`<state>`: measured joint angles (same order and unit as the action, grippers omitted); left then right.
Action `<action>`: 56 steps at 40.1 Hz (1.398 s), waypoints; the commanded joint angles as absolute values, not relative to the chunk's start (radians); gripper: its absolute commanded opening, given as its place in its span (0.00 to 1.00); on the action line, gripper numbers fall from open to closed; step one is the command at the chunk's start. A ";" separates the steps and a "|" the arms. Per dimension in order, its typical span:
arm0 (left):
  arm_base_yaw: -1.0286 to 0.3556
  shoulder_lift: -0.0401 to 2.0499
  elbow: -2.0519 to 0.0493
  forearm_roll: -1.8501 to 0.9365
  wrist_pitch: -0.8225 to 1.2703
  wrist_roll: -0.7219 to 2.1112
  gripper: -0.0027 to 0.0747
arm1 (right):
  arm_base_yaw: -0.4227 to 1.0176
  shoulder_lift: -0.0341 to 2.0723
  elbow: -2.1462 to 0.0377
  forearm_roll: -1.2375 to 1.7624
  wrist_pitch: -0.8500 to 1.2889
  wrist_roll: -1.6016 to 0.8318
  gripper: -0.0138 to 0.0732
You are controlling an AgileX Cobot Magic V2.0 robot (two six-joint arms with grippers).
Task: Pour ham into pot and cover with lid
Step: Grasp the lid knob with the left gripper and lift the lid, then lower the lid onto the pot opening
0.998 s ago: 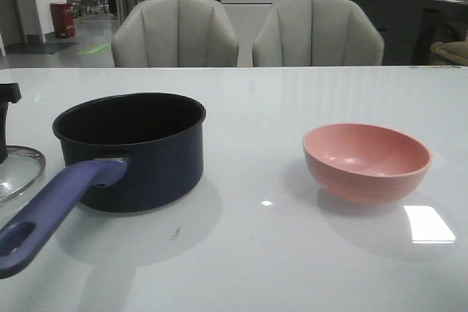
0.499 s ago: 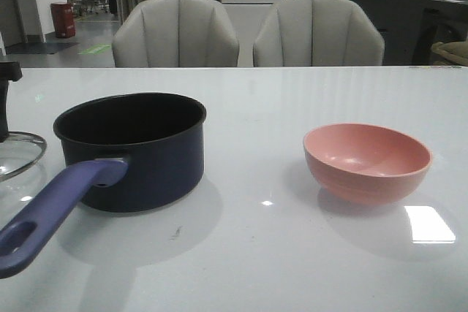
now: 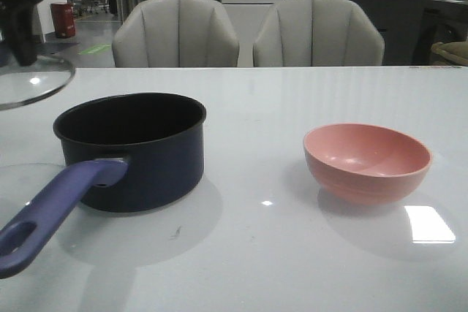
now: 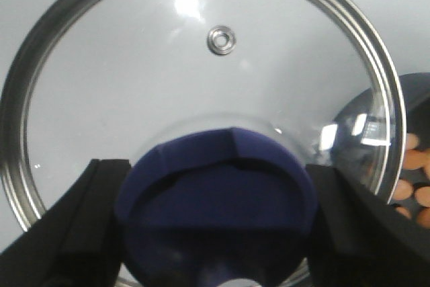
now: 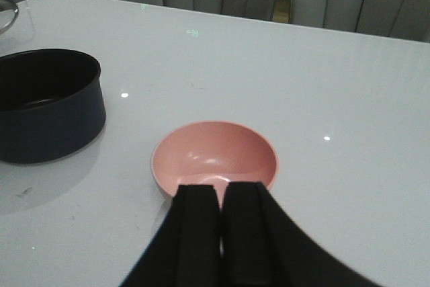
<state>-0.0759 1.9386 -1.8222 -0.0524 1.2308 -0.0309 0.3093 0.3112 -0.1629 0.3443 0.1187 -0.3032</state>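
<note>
One lid in the air, one pot waiting under it.

At far left the left gripper [image 4: 215, 233] pinches the blue knob of the lid [image 3: 33, 78], holding it tilted above the table [image 3: 292, 253], up and left of the pot [image 3: 131, 147]. Past the lid's edge, the left wrist view shows ham [image 4: 413, 179] lying in the pot, so covering looks like the step in hand: carry the lid right, level it, lower it onto the rim. At right, the right gripper [image 5: 220, 196], fingers nearly together, hangs by the empty pink bowl [image 3: 365, 162].
</note>
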 commanded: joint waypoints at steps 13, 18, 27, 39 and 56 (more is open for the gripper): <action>-0.358 1.894 -1.918 -0.066 1.269 0.024 0.20 | 0.311 0.314 -0.193 0.350 0.042 -0.309 0.34; -0.399 1.894 -1.912 -0.066 1.269 0.024 0.20 | 0.311 0.314 -0.193 0.350 0.042 -0.309 0.34; -0.414 1.894 -1.832 -0.107 1.270 0.024 0.21 | 0.311 0.314 -0.193 0.350 0.042 -0.309 0.34; -0.414 1.894 -1.826 -0.107 1.268 0.024 0.21 | 0.311 0.314 -0.193 0.350 0.042 -0.309 0.34; -0.414 1.943 -1.828 -0.111 1.255 0.024 0.29 | 0.311 0.314 -0.193 0.350 0.042 -0.309 0.34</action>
